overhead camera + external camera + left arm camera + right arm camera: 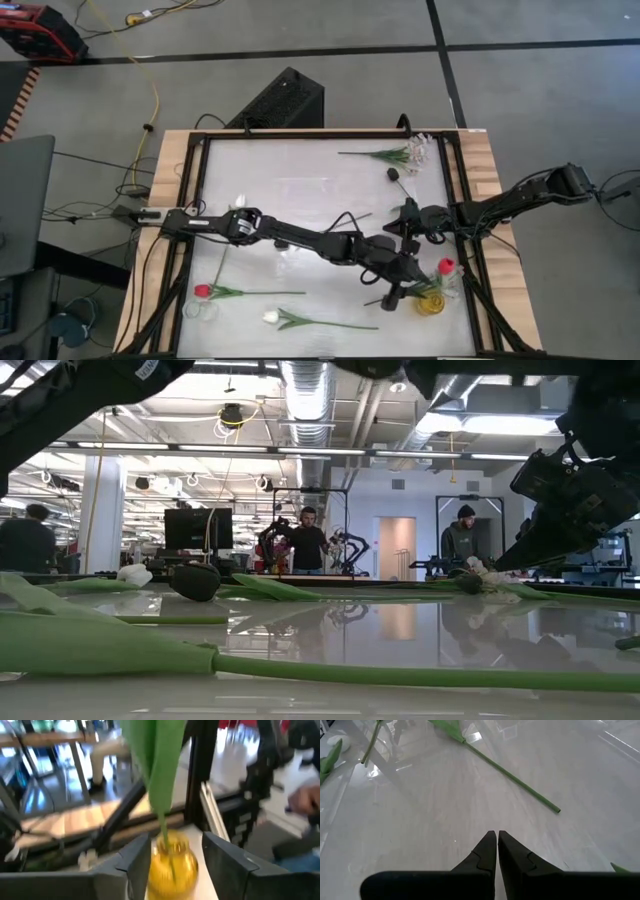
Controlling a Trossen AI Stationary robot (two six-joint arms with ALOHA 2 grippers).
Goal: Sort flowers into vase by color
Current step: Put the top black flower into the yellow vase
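A yellow glass vase (432, 302) stands near the table's right near corner with a red tulip (446, 266) upright in it. My left gripper (403, 291) is open just left of the vase. In the left wrist view its fingers stand on either side of the vase (172, 867) and of the green leaf and stem (156, 770) rising from it. My right gripper (406, 214) is shut and empty above the table's middle right (496, 837). A red tulip (203, 290), a white tulip (270, 316), a near-black tulip (394, 173) and white sprigs (415, 152) lie flat on the table.
A clear vase (200, 309) stands by the loose red tulip at the near left. A long green stem (512, 777) lies on the table ahead of my right gripper. In the low view a stem (330, 672) lies close in front. People stand in the room behind.
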